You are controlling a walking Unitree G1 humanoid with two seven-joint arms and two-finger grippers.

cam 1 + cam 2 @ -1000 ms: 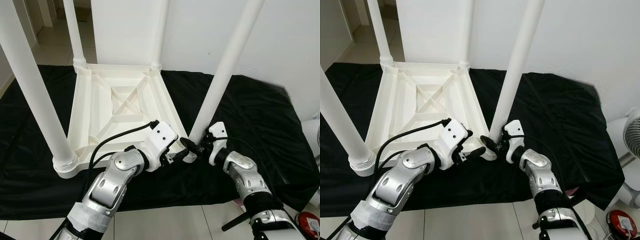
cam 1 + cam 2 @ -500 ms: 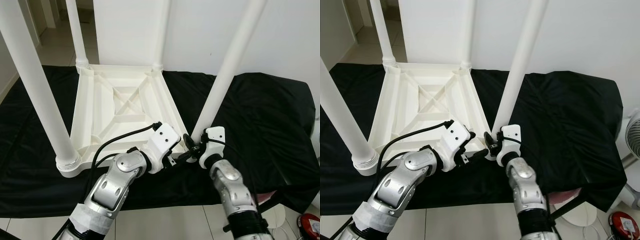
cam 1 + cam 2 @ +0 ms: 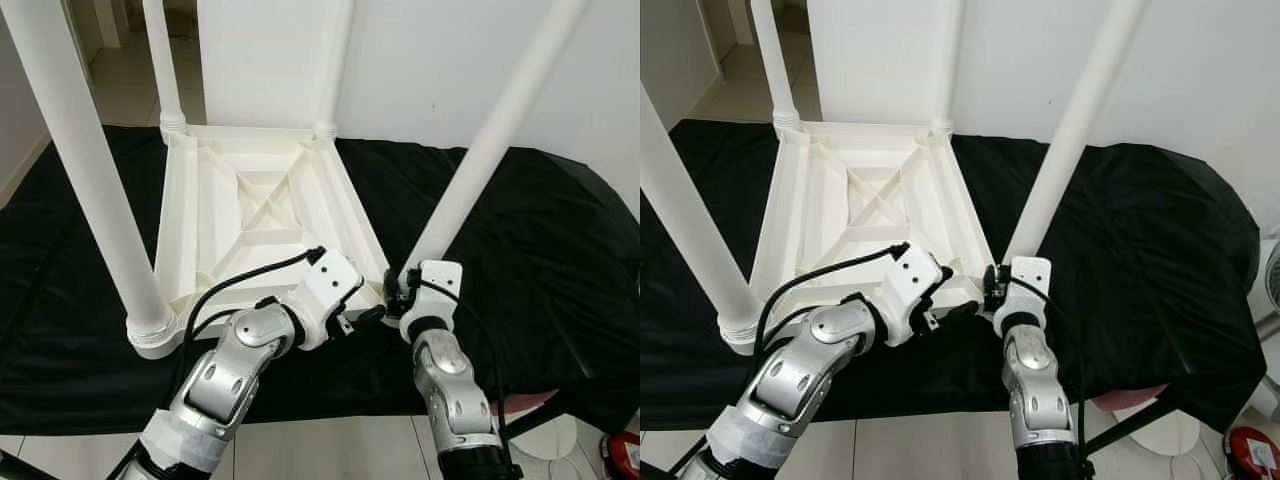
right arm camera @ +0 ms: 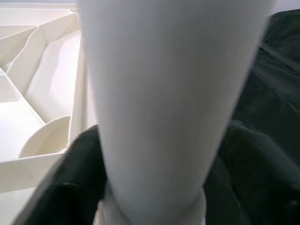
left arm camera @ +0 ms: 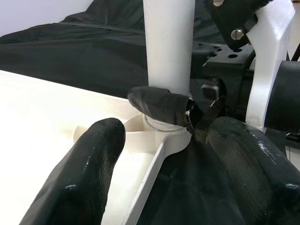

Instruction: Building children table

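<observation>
Both arms are jointed silver metal with black bands. White wrist housings carry dark screws. A black cable (image 3: 250,275) loops over the left forearm. Glossy black fingers (image 5: 79,187).

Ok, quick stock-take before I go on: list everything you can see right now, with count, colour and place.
Table top: one, white, upside down on the black cloth.
Table legs: four, white, one at each corner; the near-right leg leans.
Black cloth: one, spread under the table.
Fan: one, white, far right edge.
Red object: one, floor, lower right.
Left gripper: black fingers open, at the near-right corner.
Right gripper: black fingers around the leaning leg's base.
</observation>
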